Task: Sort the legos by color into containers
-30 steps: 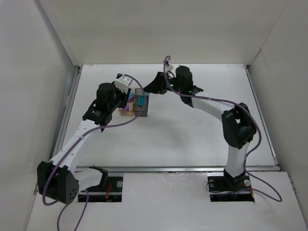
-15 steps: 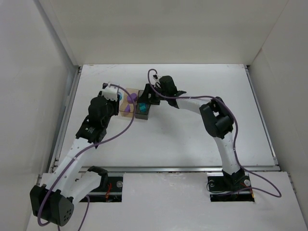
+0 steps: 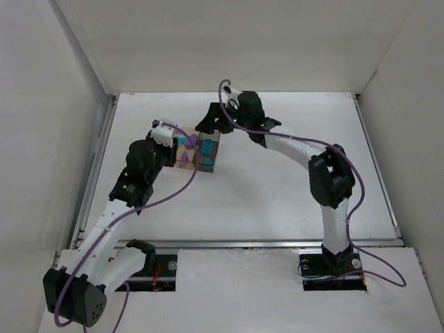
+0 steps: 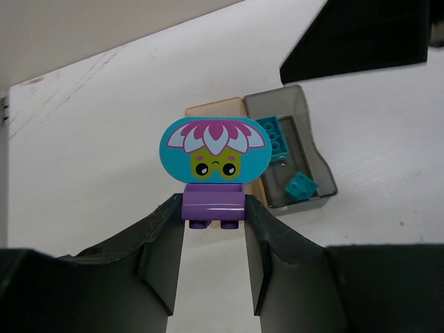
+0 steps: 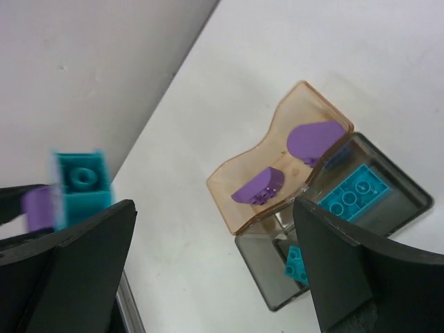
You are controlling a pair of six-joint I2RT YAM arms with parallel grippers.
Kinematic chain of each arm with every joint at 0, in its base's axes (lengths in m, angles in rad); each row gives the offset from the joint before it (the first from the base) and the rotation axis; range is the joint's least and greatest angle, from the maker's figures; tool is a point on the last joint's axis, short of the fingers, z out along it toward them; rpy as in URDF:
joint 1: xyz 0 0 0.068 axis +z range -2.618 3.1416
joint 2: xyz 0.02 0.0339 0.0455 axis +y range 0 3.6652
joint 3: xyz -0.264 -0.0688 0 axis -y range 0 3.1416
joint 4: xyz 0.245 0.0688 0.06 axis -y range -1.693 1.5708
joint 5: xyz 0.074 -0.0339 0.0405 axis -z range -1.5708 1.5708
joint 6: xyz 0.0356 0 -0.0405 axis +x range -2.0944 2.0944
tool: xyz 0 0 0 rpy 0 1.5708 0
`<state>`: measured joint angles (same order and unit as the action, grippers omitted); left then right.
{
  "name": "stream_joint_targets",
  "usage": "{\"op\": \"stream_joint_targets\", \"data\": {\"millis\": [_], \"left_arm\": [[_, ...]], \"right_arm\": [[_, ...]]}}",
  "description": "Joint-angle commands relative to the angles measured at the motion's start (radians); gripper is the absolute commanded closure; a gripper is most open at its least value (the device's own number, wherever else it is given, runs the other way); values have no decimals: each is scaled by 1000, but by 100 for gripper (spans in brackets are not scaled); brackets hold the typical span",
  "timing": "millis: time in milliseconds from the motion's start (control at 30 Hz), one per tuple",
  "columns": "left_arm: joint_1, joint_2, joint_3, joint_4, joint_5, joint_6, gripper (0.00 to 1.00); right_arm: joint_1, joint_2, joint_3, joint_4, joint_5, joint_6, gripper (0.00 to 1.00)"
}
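Note:
The containers stand joined at the table's middle left, the amber one point(image 3: 184, 148) on the left and the smoky grey one point(image 3: 208, 154) on the right. Two purple legos point(image 5: 259, 187) point(image 5: 316, 139) lie in the amber container point(image 5: 239, 177). In the grey container point(image 5: 274, 295) lie teal legos point(image 5: 352, 194) point(image 5: 295, 263). My left gripper point(image 4: 214, 208) is shut on a purple lego point(image 4: 214, 202) that carries a teal flower-face piece point(image 4: 215, 149), held just left of the containers point(image 3: 171, 137). My right gripper point(image 5: 214, 229) hangs open and empty above the containers' far side point(image 3: 210, 127).
White walls close in the table point(image 3: 277, 187) at left, back and right. A metal rail point(image 3: 250, 243) runs along the near edge by the arm bases. The right gripper's dark finger point(image 4: 361, 35) shows at the top right of the left wrist view.
The right gripper moved over the grey container, opened, and drew back toward the far side. The left arm shifted left and toward the near edge, still gripping its purple and teal lego.

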<state>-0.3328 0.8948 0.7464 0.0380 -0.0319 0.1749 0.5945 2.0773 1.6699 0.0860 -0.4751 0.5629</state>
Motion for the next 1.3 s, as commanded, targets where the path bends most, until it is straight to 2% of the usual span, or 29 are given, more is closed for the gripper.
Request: {"op": "stream_joint_targets", "data": {"millis": [0, 33, 133, 167, 267, 300, 400, 567, 800, 867, 900, 967, 1000, 1200, 1267], "left_arm": [[0, 0, 25, 45, 202, 58, 100], [0, 0, 25, 45, 328, 78, 100], [0, 0, 47, 20, 533, 182, 100], [0, 12, 60, 8, 647, 205, 100], [0, 62, 90, 8, 781, 261, 100], [0, 79, 115, 8, 802, 270, 100], [0, 133, 165, 17, 877, 339, 100], [-54, 168, 212, 30, 863, 423, 100], [-63, 188, 223, 39, 840, 433, 100], [-72, 188, 223, 52, 817, 433, 100], [-72, 188, 223, 66, 805, 416, 100], [-72, 188, 214, 75, 758, 397, 100], [-72, 188, 214, 76, 741, 397, 100], [-72, 222, 214, -47, 546, 397, 100], [-72, 234, 203, -73, 466, 382, 100]], "right_arm": [[-44, -132, -31, 34, -25, -84, 0], [-56, -184, -53, 34, -39, -131, 0], [-99, -308, -151, 34, -132, -245, 0], [-111, -337, -174, 34, -176, -268, 0], [-163, -391, -243, 34, -446, -291, 0], [-163, -391, -243, 34, -552, -275, 0], [-151, -367, -256, 34, -629, -210, 0], [-113, -316, -234, 34, -620, -164, 0], [-84, -266, -197, 43, -658, -130, 2], [-75, -243, -184, 43, -698, -130, 12], [-75, -243, -173, 43, -698, -130, 35], [-75, -233, -173, 43, -698, -130, 71], [-75, -233, -173, 43, -689, -130, 98], [-98, -224, -194, 43, -611, -89, 100], [-124, -224, -217, 43, -501, -60, 100]]}}
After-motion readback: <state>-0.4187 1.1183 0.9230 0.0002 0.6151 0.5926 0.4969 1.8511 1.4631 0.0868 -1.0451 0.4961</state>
